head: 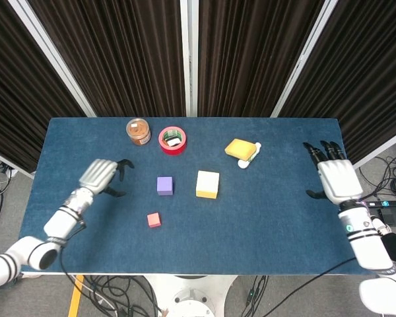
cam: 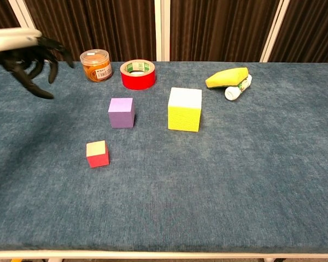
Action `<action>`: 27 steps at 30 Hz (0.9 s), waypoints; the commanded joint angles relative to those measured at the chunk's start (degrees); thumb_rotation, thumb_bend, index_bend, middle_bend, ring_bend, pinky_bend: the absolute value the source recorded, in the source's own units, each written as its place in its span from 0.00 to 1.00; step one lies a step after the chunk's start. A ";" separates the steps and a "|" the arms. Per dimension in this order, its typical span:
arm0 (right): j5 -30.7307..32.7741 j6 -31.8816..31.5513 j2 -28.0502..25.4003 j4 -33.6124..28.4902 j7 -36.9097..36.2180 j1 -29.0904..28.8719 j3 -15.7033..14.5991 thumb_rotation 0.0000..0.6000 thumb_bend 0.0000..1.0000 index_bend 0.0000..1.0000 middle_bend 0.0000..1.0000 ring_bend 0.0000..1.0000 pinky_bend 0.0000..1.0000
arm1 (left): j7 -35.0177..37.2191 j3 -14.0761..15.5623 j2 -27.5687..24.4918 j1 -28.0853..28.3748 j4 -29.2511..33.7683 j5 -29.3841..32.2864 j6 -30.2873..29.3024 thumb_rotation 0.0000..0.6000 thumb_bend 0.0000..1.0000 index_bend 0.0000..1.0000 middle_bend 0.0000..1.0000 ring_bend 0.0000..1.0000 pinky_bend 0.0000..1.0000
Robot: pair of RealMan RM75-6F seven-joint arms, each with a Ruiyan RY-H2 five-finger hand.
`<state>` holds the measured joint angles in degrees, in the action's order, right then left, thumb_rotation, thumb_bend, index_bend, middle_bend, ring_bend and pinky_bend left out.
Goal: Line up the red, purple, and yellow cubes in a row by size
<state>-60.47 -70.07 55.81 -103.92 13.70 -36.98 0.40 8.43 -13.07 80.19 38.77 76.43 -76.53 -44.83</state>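
The large yellow cube (head: 207,184) (cam: 185,109) sits mid-table. Left of it stands the medium purple cube (head: 164,185) (cam: 122,112). The small red cube (head: 154,220) (cam: 97,153) lies nearer the front, left of the purple one. My left hand (head: 99,176) (cam: 27,54) hovers over the table's left part, fingers spread, holding nothing, well left of the purple cube. Near the table's right edge, far from the cubes, my right hand (head: 336,177) is open and empty; the chest view does not show it.
A clear-lidded jar (head: 138,131) (cam: 95,65) and a red tape roll (head: 173,140) (cam: 138,73) stand at the back. A yellow sponge (head: 240,149) (cam: 226,77) with a small white bottle (cam: 238,88) lies back right.
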 commanded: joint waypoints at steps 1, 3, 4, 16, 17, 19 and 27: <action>-1.51 -0.93 -1.15 -0.39 -1.31 1.88 0.11 1.00 0.00 0.00 0.19 0.00 0.00 | -6.00 -1.68 4.71 4.54 -1.64 7.64 4.74 1.00 0.09 0.30 0.78 0.81 1.00; -2.00 -0.94 -1.65 -0.36 -1.91 2.70 0.31 1.00 0.00 0.00 0.19 0.00 0.00 | -8.40 -2.16 6.33 5.90 -2.03 11.26 5.79 1.00 0.09 0.30 0.80 0.83 1.00; -2.24 -0.88 -1.87 -0.25 -2.23 3.16 0.49 1.00 0.00 0.00 0.19 0.00 0.00 | -10.11 -2.32 7.20 6.82 -2.14 13.70 6.47 1.00 0.09 0.30 0.81 0.84 1.00; -3.73 1.17 -2.57 1.53 -5.37 6.29 2.52 1.00 0.00 0.00 0.19 0.00 0.00 | -25.08 -0.71 12.44 15.80 -2.31 37.46 7.99 1.00 0.08 0.30 0.87 0.89 1.00; -3.82 1.28 -2.57 1.65 -5.53 6.46 2.69 1.00 0.00 0.00 0.19 0.00 0.00 | -25.68 -0.56 12.66 16.31 -2.19 38.70 7.66 1.00 0.08 0.30 0.87 0.90 1.00; -4.03 1.62 -2.60 1.90 -5.88 6.81 3.06 1.00 0.00 0.00 0.19 0.00 0.00 | -27.21 -0.12 13.40 17.42 -2.33 41.48 6.50 1.00 0.08 0.32 0.88 0.91 1.00; -4.76 2.85 -2.49 2.83 -6.89 8.03 4.16 1.00 0.00 0.00 0.19 0.00 0.00 | -32.11 1.55 16.30 20.53 -3.92 51.02 2.96 1.00 0.10 0.39 0.89 0.93 1.00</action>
<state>-65.16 -67.33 53.27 -101.20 6.90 -29.05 4.48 -22.53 -12.00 95.51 58.43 72.89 -27.13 -40.54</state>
